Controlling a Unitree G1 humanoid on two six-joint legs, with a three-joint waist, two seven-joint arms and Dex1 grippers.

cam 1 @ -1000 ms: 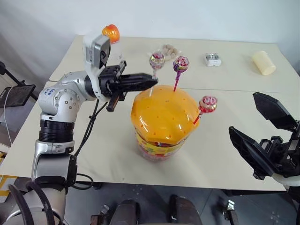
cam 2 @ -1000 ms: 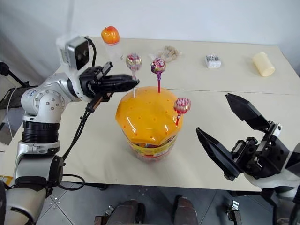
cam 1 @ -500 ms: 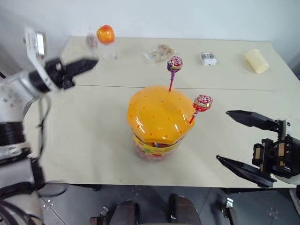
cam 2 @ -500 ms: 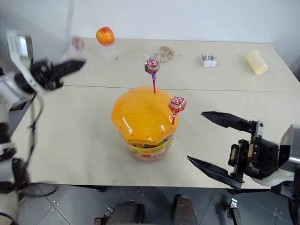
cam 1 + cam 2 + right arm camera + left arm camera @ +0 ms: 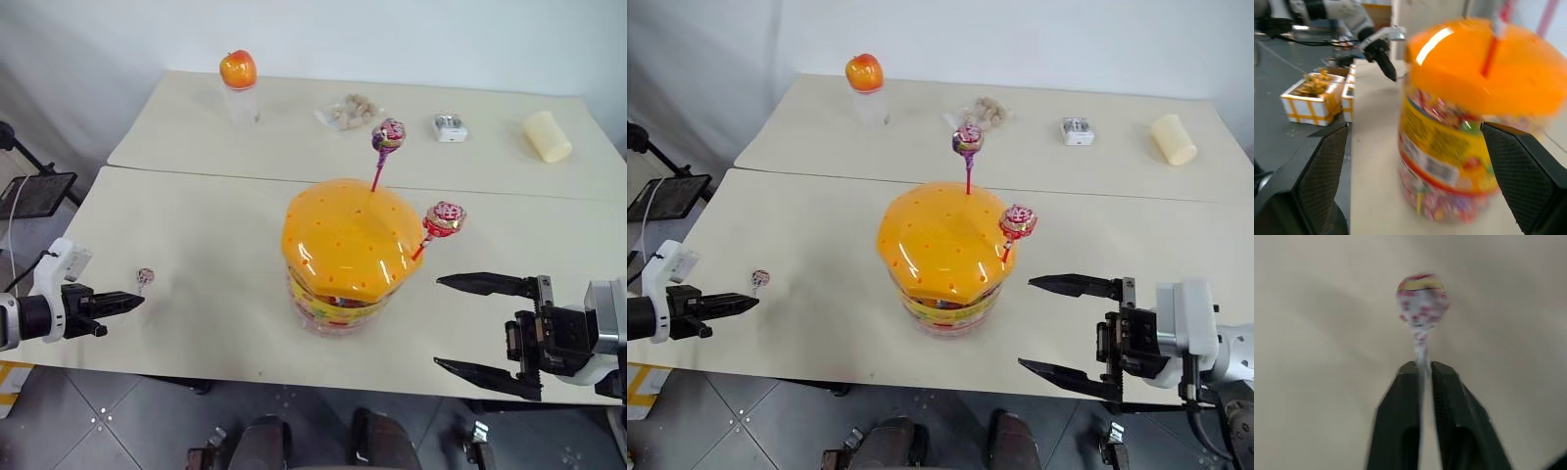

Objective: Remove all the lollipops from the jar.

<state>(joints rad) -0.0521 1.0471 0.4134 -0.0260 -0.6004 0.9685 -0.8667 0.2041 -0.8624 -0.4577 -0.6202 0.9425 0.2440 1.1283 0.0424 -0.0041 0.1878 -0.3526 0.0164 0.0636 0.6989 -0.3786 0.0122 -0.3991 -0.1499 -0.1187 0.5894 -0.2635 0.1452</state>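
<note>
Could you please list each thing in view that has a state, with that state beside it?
Jar: upright, orange lid on.
Purple lollipop: stuck upright in the lid.
Red lollipop: stuck in the lid's side, leaning outward.
Pink lollipop: out of the jar, near the table's left edge, stick between the left hand's fingers.
Right hand: wide open, empty, beside the jar.
Small bottle: upright, orange top on.

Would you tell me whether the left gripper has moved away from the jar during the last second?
Yes. The left gripper swung from beside the jar lid out to the table's near left edge.
</note>
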